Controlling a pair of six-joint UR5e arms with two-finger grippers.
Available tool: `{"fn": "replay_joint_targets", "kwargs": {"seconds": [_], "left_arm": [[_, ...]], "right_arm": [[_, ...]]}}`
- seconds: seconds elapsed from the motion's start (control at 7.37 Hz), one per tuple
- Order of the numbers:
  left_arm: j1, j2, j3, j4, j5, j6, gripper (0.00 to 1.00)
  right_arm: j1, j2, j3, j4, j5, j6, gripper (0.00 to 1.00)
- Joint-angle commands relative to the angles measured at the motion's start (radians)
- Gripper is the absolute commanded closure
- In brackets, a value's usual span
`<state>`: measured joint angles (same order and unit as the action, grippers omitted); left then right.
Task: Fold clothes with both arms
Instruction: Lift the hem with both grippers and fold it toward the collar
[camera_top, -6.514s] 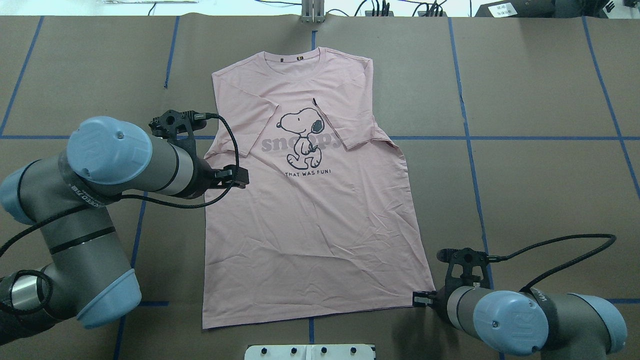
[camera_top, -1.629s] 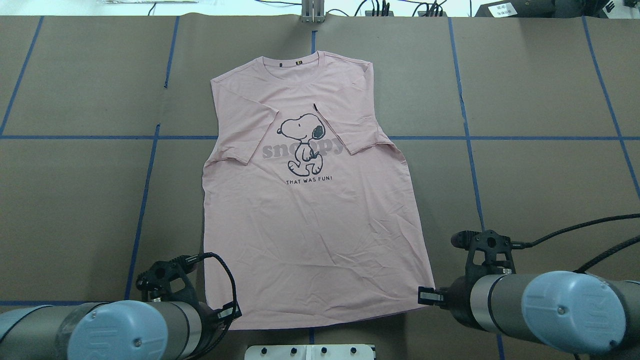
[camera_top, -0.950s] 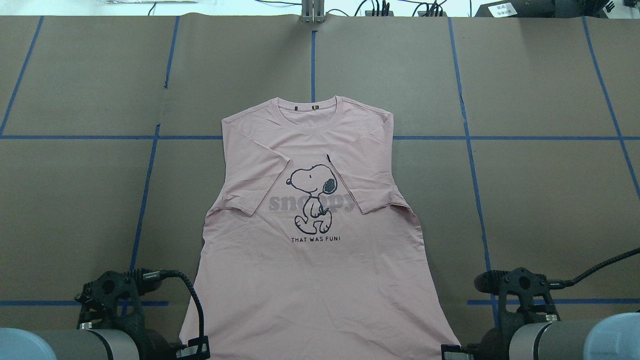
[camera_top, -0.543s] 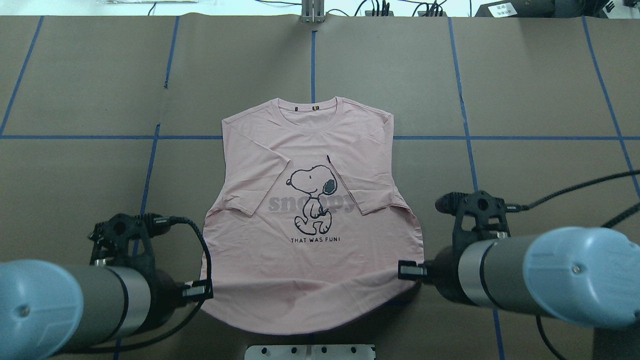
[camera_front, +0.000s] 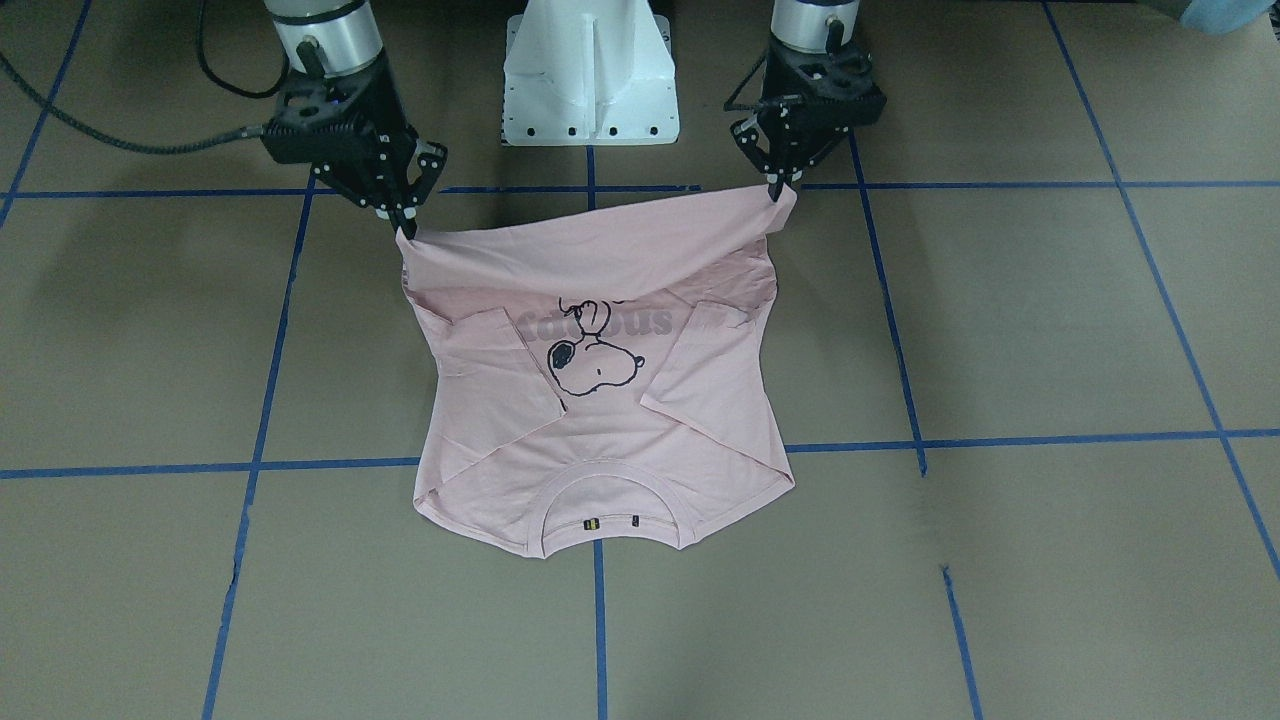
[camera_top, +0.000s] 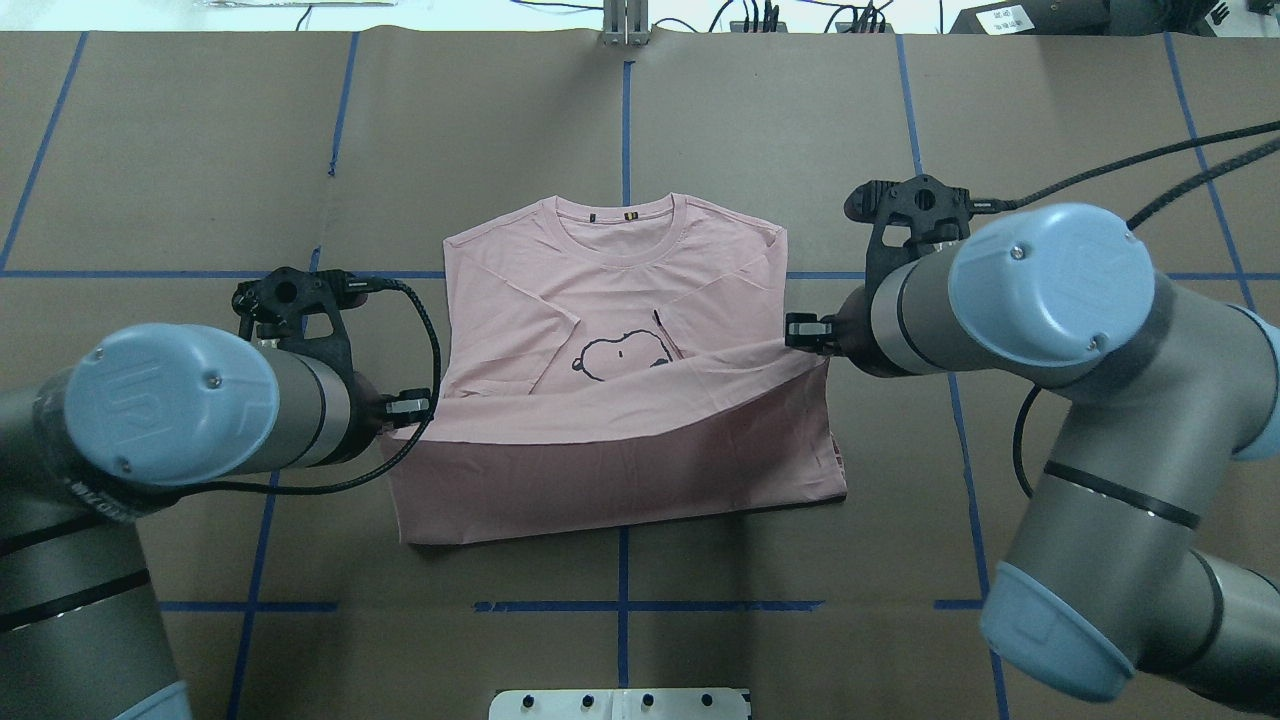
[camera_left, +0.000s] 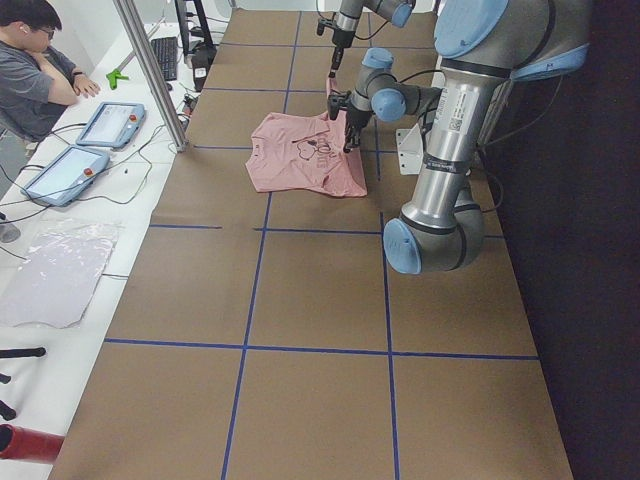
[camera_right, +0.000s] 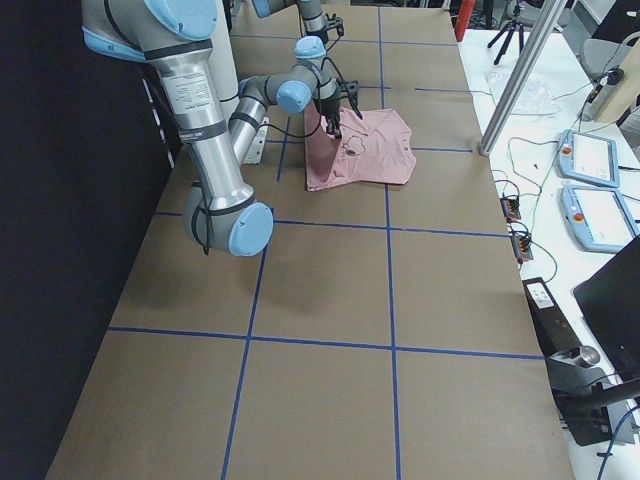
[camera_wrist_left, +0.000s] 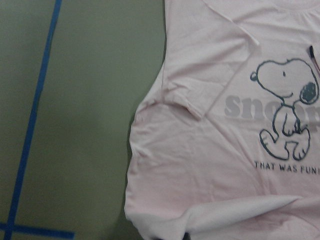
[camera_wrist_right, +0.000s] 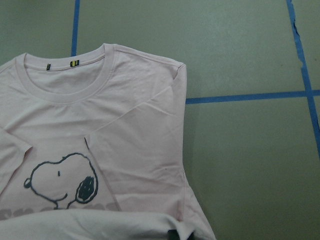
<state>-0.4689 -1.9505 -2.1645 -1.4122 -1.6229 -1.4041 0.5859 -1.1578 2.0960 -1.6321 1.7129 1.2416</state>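
Mid-fold, by the look of it: clamped on the two hem corners of the shirt (camera_front: 600, 440), left gripper (camera_front: 778, 188) on one, right gripper (camera_front: 400, 222) on the other. Lies front up in the middle of the table (camera_top: 200, 150), sleeves (camera_front: 490, 360) tucked in over the chest, collar (camera_front: 610, 505) end flat, hem (camera_front: 590, 255) end raised and drawn over as far as the dog print (camera_front: 590, 365). To finish well: carry both corners level and at one pace toward the collar, taut enough not to sag, not so taut as to drag the flat half. Mind the skew: right corner ahead of the left in the overhead view. Lower with side edges matched, then let go.
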Motion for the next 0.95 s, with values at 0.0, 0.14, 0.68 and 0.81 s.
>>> {"fn": "replay_joint_targets", "kwargs": {"seconds": [0.0,0.14,0.68,0.81], "left_arm": [[-0.118,-0.053,0.197,-0.140,0.000,0.068,1.00],[-0.161,-0.073,0.281,-0.209,-0.002,0.097,1.00],[-0.227,-0.131,0.580,-0.474,0.000,0.103,1.00],[-0.231,-0.143,0.600,-0.478,0.000,0.103,1.00]], "right_arm": [[0.060,0.033,-0.211,0.206,0.008,-0.013,1.00],[0.072,0.064,-0.265,0.227,0.008,-0.014,1.00],[0.158,0.211,-0.540,0.276,0.036,-0.017,1.00],[0.170,0.243,-0.632,0.337,0.036,-0.017,1.00]]}}
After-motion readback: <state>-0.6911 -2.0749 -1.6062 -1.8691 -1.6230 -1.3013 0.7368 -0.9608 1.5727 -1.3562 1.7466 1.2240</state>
